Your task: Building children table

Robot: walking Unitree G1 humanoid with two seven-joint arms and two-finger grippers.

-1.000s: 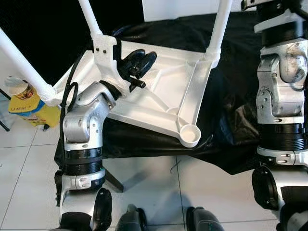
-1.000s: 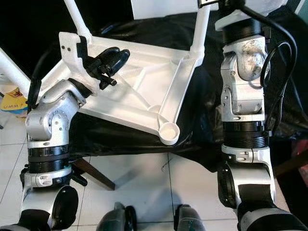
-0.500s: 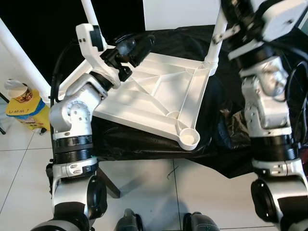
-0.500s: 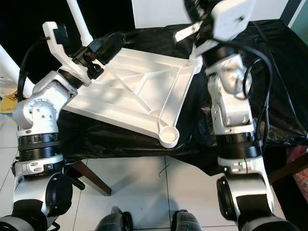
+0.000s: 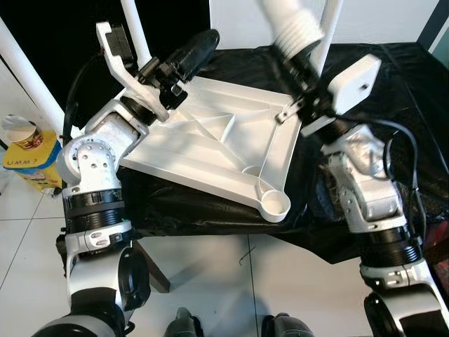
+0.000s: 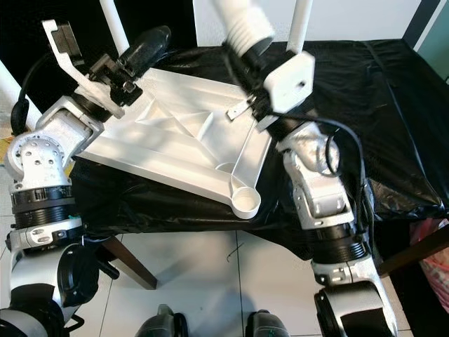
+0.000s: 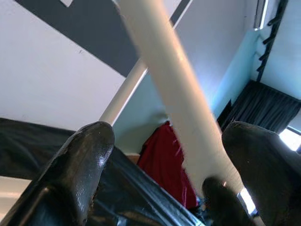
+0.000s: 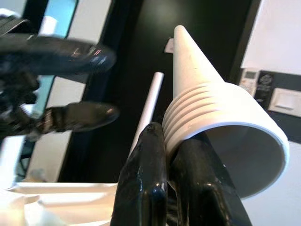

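The white children's tabletop (image 5: 210,140) lies upside down on a table draped in black cloth (image 5: 393,84). Upright white legs (image 5: 135,24) (image 5: 330,21) stand in its far corners, and a third leg (image 5: 24,74) slants at the left. The near corner socket (image 5: 275,204) is empty. My right gripper (image 8: 171,141) is shut on the rim of a loose white leg (image 5: 291,24) with a ribbed end, held high over the tabletop. My left gripper (image 5: 200,45) is open by the far-left leg, and nothing is between its fingers (image 7: 84,160).
A yellow box with a paper cup (image 5: 28,151) sits on the floor at the left. A wooden table leg (image 5: 151,263) slants under the cloth. White tiled floor (image 5: 231,281) lies in front. Something red (image 6: 438,260) is at the right edge.
My right arm has swung in from the right and now holds the loose leg above the tabletop. My left gripper has risen higher above the tabletop toward the far-left leg.
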